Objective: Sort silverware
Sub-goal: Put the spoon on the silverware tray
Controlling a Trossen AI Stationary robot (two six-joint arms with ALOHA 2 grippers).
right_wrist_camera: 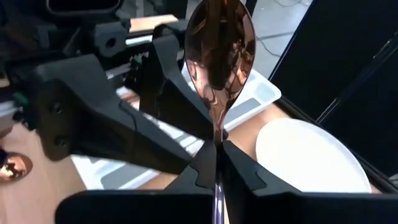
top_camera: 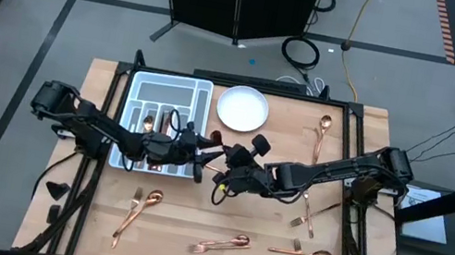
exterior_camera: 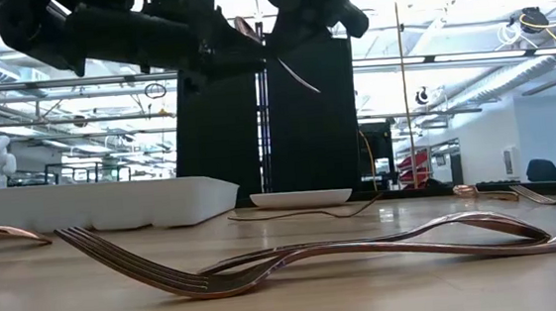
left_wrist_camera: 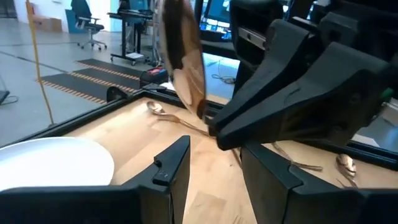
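Note:
My right gripper (right_wrist_camera: 217,148) is shut on a copper spoon (right_wrist_camera: 219,56) above the table's middle, just off the near right corner of the grey tray (top_camera: 168,89). The spoon's bowl (top_camera: 217,136) points toward my left gripper (left_wrist_camera: 217,171), which faces it level and open; in the left wrist view the bowl (left_wrist_camera: 180,56) stands beyond the left fingertips, apart from them. Other silverware lies flat on the table: spoons at the far right (top_camera: 320,134), a fork and spoon at the near left (top_camera: 138,210), more along the near edge (top_camera: 221,244). My right gripper pinches the spoon's neck (right_wrist_camera: 217,134), just below the bowl, between its two fingers. The fingers cross the spoon, and the handle slants down below them (right_wrist_camera: 217,193). The spoon is lifted clear of the table, its bowl sticking out past the fingertips toward the left gripper.
A white plate (top_camera: 242,108) sits beside the tray at the far middle. Some silverware lies in the tray's compartments (top_camera: 148,123). Forks and spoons lie at the near right (top_camera: 304,252), (top_camera: 305,218). In the low view a fork (exterior_camera: 296,258) lies closest to the near edge.

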